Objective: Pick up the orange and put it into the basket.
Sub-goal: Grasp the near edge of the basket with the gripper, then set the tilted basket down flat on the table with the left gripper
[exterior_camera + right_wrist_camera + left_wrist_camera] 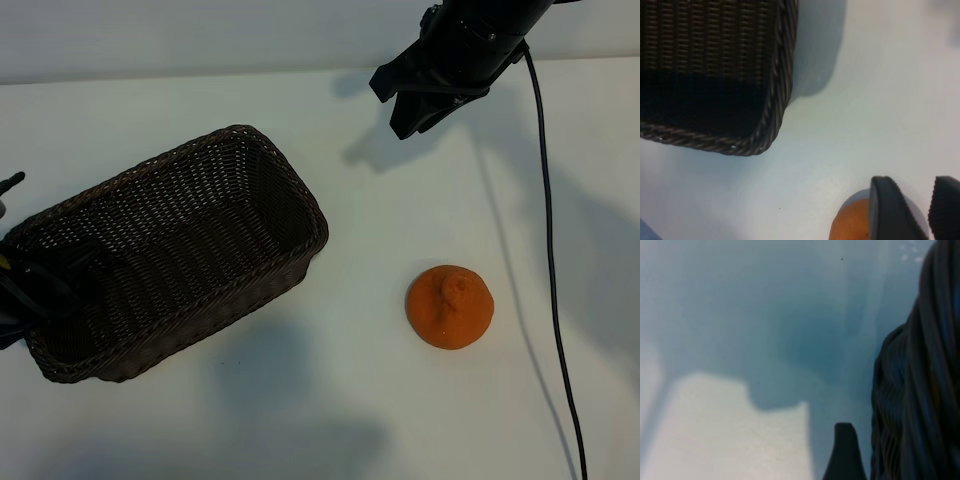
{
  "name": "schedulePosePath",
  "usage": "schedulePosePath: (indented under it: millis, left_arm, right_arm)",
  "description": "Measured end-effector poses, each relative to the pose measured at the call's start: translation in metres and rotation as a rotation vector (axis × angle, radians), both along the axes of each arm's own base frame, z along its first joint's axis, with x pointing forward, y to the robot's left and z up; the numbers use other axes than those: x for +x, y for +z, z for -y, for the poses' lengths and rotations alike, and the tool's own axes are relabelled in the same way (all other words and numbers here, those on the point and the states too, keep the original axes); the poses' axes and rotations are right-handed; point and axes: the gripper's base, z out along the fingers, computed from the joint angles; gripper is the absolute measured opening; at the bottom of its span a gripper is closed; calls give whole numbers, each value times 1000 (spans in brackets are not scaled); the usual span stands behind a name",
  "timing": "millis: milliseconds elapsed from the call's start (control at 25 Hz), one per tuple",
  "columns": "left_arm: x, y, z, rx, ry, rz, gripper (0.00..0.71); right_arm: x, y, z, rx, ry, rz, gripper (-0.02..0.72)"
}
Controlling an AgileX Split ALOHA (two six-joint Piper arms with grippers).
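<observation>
Exterior view: orange (450,307) is seen ungrasped on the table beside the empty basket (300,190), right gripper (418,108) parted, left gripper (25,290) open.

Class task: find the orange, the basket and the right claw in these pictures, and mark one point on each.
orange (451,307): exterior view, middle of its dimpled skin.
basket (268,146): exterior view, braided rim at the far corner.
right claw (418,108): exterior view, between its dark fingertips.
</observation>
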Motion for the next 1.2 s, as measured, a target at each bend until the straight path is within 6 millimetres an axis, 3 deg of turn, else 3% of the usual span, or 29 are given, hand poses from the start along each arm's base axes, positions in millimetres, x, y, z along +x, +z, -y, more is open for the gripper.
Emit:
schedulePosePath:
  millis: [80, 240, 640, 920, 1200]
  left_arm:
    - [1, -3, 0, -3, 3, -4, 554]
    - [1, -5, 1, -16, 20, -10, 441]
    - [1, -4, 1, -16, 16, 0, 434]
    - [-2, 19, 4, -26, -45, 96, 434]
    - [1, 28, 0, -62, -120, 99, 430]
  right_arm:
    - [0, 0, 0, 0, 0, 0, 241]
    - [0, 0, 0, 0, 0, 0, 241]
    - [0, 0, 0, 0, 0, -1, 241]
    - [0, 0, 0, 0, 0, -1, 241]
    - [0, 0, 0, 0, 0, -1, 241]
